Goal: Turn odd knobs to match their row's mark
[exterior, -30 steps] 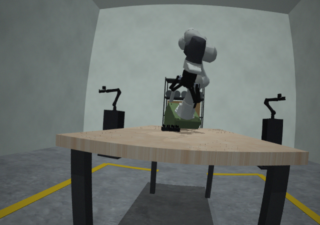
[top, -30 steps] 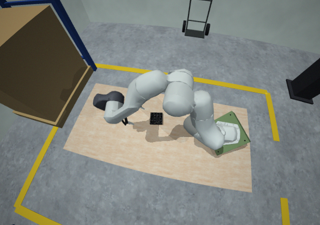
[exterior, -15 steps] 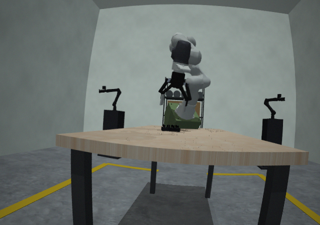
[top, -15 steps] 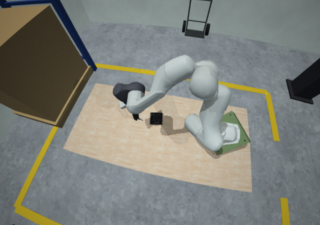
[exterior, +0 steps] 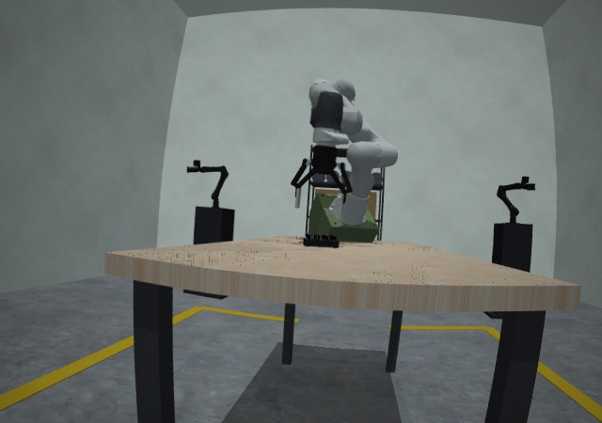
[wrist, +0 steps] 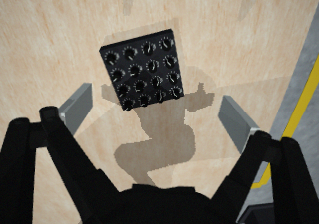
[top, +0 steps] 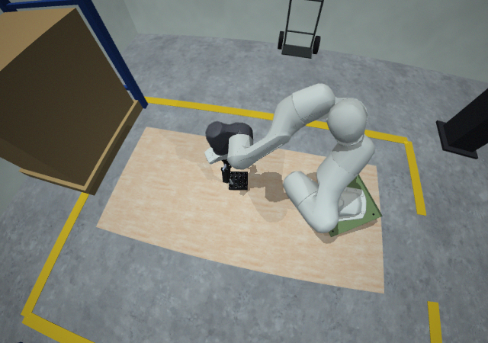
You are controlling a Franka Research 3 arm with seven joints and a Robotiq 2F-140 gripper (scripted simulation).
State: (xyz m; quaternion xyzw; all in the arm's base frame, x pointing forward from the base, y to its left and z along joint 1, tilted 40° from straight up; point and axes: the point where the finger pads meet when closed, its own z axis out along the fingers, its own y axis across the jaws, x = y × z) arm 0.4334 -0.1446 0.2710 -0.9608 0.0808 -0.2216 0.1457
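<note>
Gripper (exterior: 321,197) spread to its widest and empty, hanging above the knob box (wrist: 143,69), which stands on the wooden table (top: 165,221) near its middle, left of the arm's green base plate (top: 374,211) in the top view. Through the wrist camera I see the box ahead of the fingers, well apart from them, its sixteen knobs in a four-by-four grid; the white lines are too small for me to read, and I cannot tell which side carries the socket.

I judge the box rigid and fairly light, standing low on its feet, so a sideways shove could slide it across the smooth wood. The knobs look small, hard and closely packed. I would take one knob only by its rim, from straight above, with the fingers narrowed first so they slip between neighbours, and twist gently about its axis, stopping before the end stops.
</note>
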